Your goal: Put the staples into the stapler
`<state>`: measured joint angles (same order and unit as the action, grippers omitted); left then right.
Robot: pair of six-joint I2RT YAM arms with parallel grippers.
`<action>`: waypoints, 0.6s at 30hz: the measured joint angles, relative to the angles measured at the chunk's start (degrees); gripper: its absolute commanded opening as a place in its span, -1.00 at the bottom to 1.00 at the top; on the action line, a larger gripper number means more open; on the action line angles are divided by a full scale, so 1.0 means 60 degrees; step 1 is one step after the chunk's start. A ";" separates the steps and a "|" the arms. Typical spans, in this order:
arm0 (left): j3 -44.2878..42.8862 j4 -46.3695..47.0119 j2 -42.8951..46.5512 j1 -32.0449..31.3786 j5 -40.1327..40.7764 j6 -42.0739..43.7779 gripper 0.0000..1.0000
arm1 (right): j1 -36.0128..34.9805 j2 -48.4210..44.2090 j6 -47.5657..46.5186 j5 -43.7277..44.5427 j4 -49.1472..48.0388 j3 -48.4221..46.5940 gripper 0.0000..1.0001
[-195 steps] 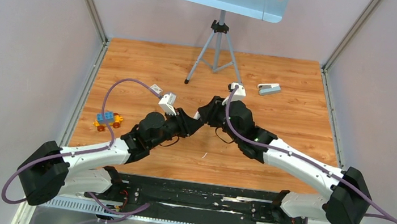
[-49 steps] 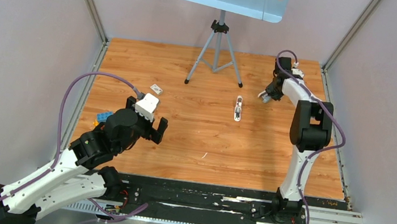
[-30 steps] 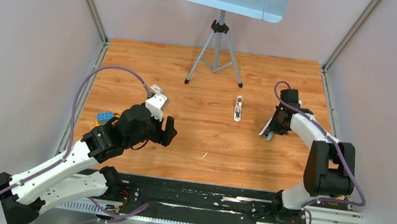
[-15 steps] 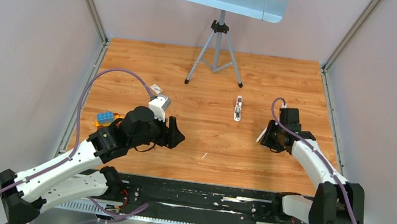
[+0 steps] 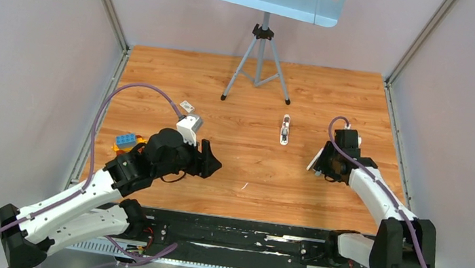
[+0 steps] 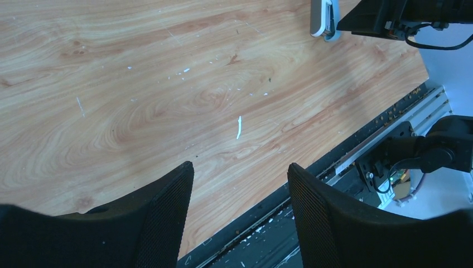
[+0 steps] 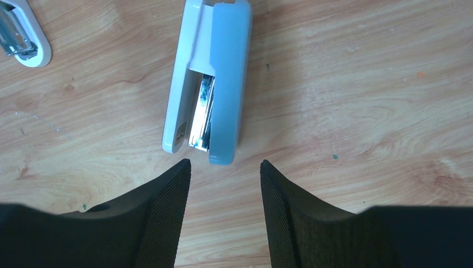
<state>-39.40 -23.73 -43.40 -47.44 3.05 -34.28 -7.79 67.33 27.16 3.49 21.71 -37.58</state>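
Note:
The stapler [image 7: 206, 78], slim with a light grey half and a blue half, lies on its side on the wood, shiny metal showing between the halves. It also shows as a pale sliver [image 5: 315, 160] at mid-right of the top view and at the top edge [image 6: 323, 19] of the left wrist view. My right gripper [image 7: 223, 163] [image 5: 320, 166] stands open just short of the stapler's end, not touching it. My left gripper [image 6: 240, 167] [image 5: 211, 159] hangs open and empty over bare wood left of centre. I cannot pick out the staples as a separate block.
A slim white piece with metal inside [image 5: 284, 129] [image 7: 17, 33] lies at centre. A small white carton [image 5: 187, 107] sits behind the left arm, blue and orange toy bricks [image 5: 127, 142] at the left. A tripod [image 5: 259, 61] stands at the back. A black rail [image 5: 242, 238] runs along the near edge.
The right arm brought the stapler from the far right down toward the centre, laid it on the wood and opened its jaws. The left gripper moved right toward the centre and narrowed slightly.

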 measured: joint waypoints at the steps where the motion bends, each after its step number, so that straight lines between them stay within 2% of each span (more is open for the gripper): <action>1: 0.0011 0.0000 0.0022 0.0000 0.0004 0.0000 0.32 | 0.0000 0.0091 0.0051 0.0018 -0.0055 -0.0004 0.05; 9: 0.0299 -0.0011 0.0339 0.0000 0.0076 0.0073 0.32 | 0.0000 0.1133 0.0375 0.0168 -0.0780 -0.0055 0.03; 18: 0.0375 -0.0029 0.0379 0.0000 0.0189 0.0178 0.32 | 0.0000 0.1628 0.0430 0.0146 -0.1559 -0.0204 0.03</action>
<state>-37.15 -23.90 -41.12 -47.44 4.19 -33.21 -7.79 77.10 29.74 4.36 12.36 -38.81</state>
